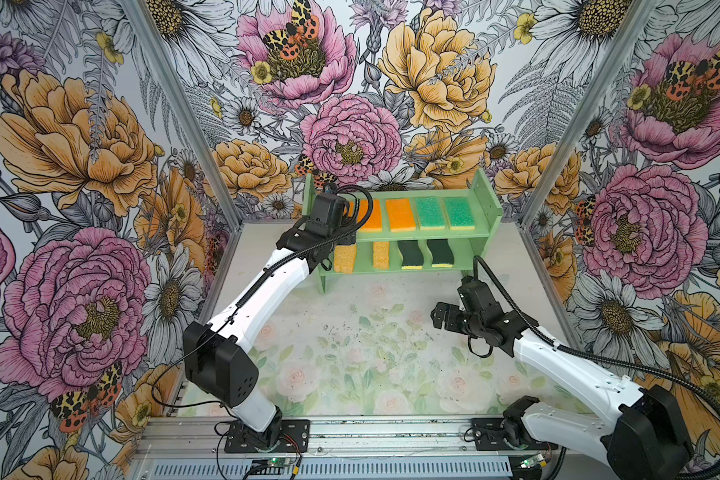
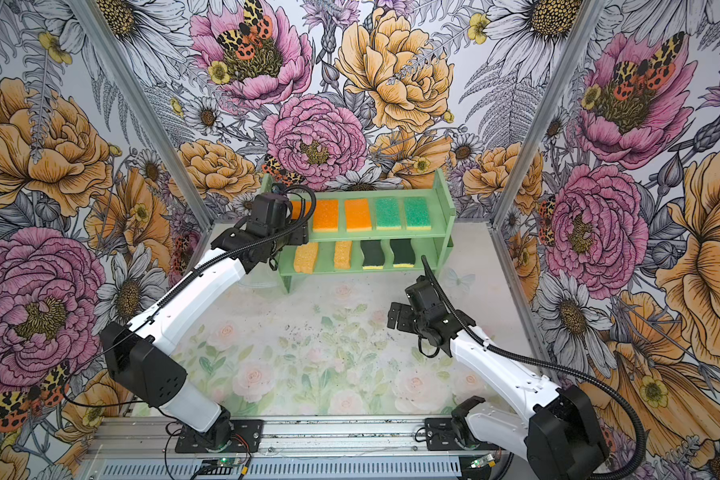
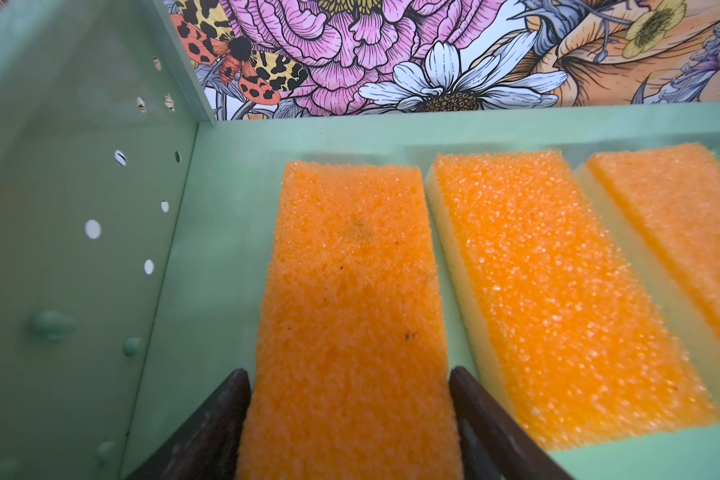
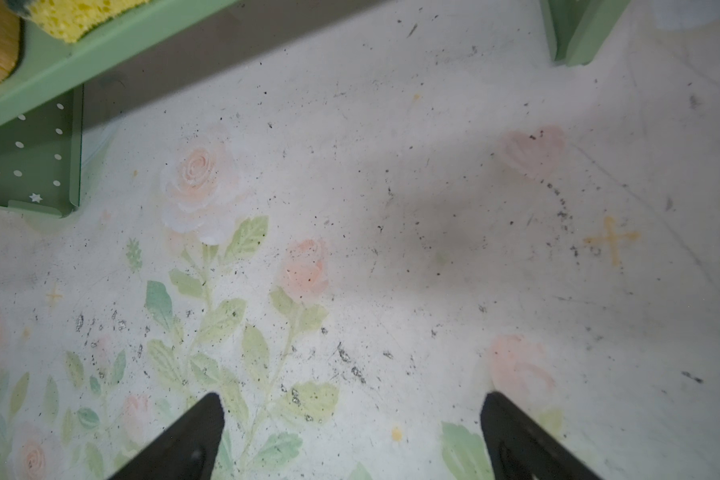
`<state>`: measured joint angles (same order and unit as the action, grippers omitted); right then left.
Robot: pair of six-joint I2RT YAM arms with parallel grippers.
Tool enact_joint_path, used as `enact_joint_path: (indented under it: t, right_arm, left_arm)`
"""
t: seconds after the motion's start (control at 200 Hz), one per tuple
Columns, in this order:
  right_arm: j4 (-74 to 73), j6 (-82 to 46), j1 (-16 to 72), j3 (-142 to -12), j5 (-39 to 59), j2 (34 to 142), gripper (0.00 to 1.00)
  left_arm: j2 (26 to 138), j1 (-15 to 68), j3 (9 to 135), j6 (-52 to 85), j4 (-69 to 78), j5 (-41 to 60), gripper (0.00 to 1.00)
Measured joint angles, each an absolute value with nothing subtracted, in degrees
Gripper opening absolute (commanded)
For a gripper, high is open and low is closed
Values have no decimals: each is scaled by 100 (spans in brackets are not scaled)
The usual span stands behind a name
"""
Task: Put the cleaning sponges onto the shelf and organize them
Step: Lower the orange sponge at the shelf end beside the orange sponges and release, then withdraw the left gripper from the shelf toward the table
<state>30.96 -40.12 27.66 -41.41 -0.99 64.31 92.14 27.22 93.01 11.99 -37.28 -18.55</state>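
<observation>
Walls: bold floral wallpaper [image 1: 350, 137], peonies, daisies, moths.
Corners: aluminium posts [image 1: 181, 104].
Floor: pale rose-print mat [image 1: 371, 365], speckled with dark grit.

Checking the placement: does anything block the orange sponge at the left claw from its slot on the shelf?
Nothing visible: the orange sponge already lies in the slot, between the shelf side panel and the next sponge.

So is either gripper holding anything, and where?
Right gripper open, empty. Left gripper straddles the front end of the leftmost orange sponge on the shelf's top tier; clamped or loose, cannot tell.
</observation>
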Motion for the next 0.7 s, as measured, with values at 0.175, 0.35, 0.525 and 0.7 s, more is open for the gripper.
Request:
enact_joint_path:
  t: [0.175,0.35,0.525,0.7]
  right_arm:
    - [3096,-4012,2766,-4141,-54,6431,99]
    - [3096,-4032,2766,-4141,-27,6431,99]
    - [3096,-4056,2766,-4141,-14,6431,99]
    - [3096,-4056,2766,-4141,-12,6431,99]
  left_arm:
    - [9150,2722,9301,1199,-3726,-1855,77]
    - [8921,2724,9301,1199,-3684,-1855,77]
    - [8685,2724,9301,1197,-3586,-1833,78]
    - [8567,2783,9083,1149,-3267,-1570,83]
